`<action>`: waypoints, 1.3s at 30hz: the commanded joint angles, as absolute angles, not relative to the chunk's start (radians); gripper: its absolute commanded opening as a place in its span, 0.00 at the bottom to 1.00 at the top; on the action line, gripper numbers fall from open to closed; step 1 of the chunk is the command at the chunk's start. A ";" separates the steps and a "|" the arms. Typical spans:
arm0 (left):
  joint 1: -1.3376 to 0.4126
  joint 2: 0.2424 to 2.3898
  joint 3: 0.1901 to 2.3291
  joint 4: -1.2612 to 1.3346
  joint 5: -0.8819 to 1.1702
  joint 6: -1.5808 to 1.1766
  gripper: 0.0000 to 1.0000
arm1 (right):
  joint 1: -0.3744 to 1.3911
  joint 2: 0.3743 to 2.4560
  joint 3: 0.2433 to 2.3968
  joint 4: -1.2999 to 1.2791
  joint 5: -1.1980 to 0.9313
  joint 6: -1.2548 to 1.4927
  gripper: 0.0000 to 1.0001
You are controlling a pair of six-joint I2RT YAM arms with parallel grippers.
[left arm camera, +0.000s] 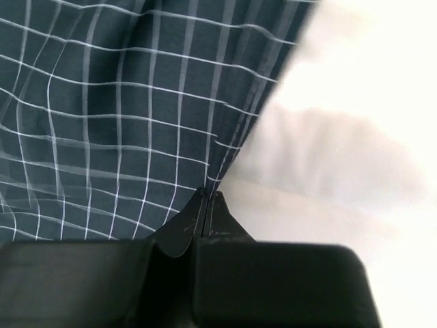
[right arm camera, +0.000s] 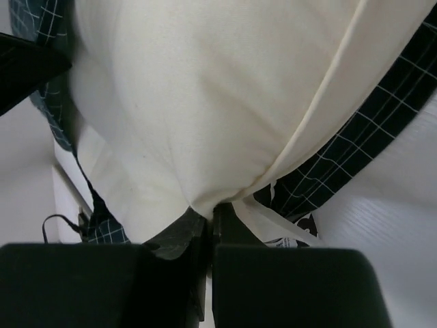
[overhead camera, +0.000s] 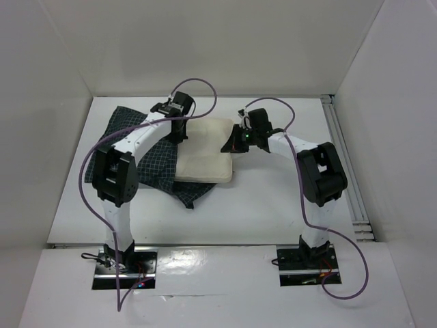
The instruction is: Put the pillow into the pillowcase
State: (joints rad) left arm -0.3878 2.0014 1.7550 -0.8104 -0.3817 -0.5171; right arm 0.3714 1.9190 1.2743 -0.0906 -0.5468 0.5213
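Found the white desk [overhead camera: 273,205] filling the middle of the overhead frame, boxed in by white walls on three sides. Saw the pillowcase [overhead camera: 158,174], dark with a fine pale check, spread rumpled over the left-centre of that frame, from the upper left near the back wall down to a loose corner below the middle. Saw the pillow [overhead camera: 205,154], cream and plump, lying at the centre against the checked cloth, with its right edge over bare desk. Could not tell from above whether partly inside the cloth or merely on top of it. Traced both arms reaching up from the bottom edge, with purple cables [overhead camera: 89,184] looping alongside.

Placed the left gripper [overhead camera: 181,135] at the pillow's upper left edge, half hidden under its own arm. In the left wrist view, found the left gripper [left arm camera: 206,202] at lower centre, pinched tight on a fold of pillowcase [left arm camera: 102,102], right at the meeting of checked cloth and pale pillow [left arm camera: 355,157].

Placed the right gripper [overhead camera: 231,145] at the pillow's right edge. In the right wrist view, found the right gripper [right arm camera: 212,213] at lower centre, clamped on a gathered corner of pillow [right arm camera: 205,89], with pillowcase [right arm camera: 382,130] showing at the upper left and along the right. Spotted a small white tag [right arm camera: 290,240] just right of the closed tips.
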 commanded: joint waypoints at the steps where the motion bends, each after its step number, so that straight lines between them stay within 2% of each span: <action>1: -0.385 1.866 1.789 -0.783 -0.180 -0.470 0.00 | 0.402 1.888 1.299 0.018 -0.649 0.520 0.00; 6: -0.385 1.776 1.789 -0.695 0.142 -0.451 0.00 | 0.454 1.775 1.417 -0.027 -0.649 0.480 0.00; 11: -0.416 1.746 1.930 -0.672 0.356 -0.474 0.00 | 0.495 1.649 1.432 -0.017 -0.600 0.497 0.00; 14: -0.463 1.718 1.915 -0.634 0.370 -0.520 0.00 | 0.569 1.614 1.320 0.098 -0.519 0.554 0.00; 18: -0.483 1.762 1.856 -0.607 0.380 -0.528 0.00 | 0.679 1.774 1.330 0.089 -0.535 0.575 0.00; 22: -0.471 1.793 1.856 -0.644 0.318 -0.497 0.00 | 0.704 1.703 1.188 0.205 -0.485 0.641 0.00; 26: -0.437 1.813 1.879 -0.644 0.392 -0.497 0.00 | 0.704 1.657 1.140 0.154 -0.367 0.632 0.00; 27: -0.428 1.813 1.879 -0.644 0.406 -0.497 0.02 | 0.704 1.645 1.131 0.135 -0.345 0.632 0.00; 29: -0.428 1.824 1.904 -0.672 0.396 -0.485 0.23 | 0.704 1.631 1.108 0.112 -0.316 0.612 0.00; 30: -0.428 1.813 1.904 -0.686 0.378 -0.485 0.46 | 0.704 1.620 1.098 0.112 -0.299 0.612 0.00; 32: -0.407 1.775 1.904 -0.719 0.318 -0.485 0.62 | 0.704 1.611 1.072 0.100 -0.299 0.612 0.00; 34: -0.367 1.665 1.795 -0.719 0.201 -0.486 0.65 | 0.704 1.600 1.062 0.100 -0.299 0.612 0.00; 35: -0.345 1.614 1.737 -0.692 0.158 -0.498 0.64 | 0.704 1.600 1.062 0.100 -0.299 0.612 0.00; 36: -0.318 1.562 1.585 -0.664 0.100 -0.530 0.60 | 0.704 1.600 1.062 0.100 -0.299 0.624 0.00; 38: -0.209 1.404 1.409 -0.597 0.100 -0.561 0.55 | 0.704 1.589 1.062 0.100 -0.308 0.624 0.00; 39: -0.177 1.334 1.244 -0.527 0.142 -0.575 0.57 | 0.693 1.589 1.074 0.100 -0.308 0.636 0.00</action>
State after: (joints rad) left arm -0.2813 1.4963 1.4723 -0.6399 0.1810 -0.5152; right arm 0.6941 1.6623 1.0576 0.0334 -0.2829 0.6250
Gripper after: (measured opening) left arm 0.564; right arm 0.032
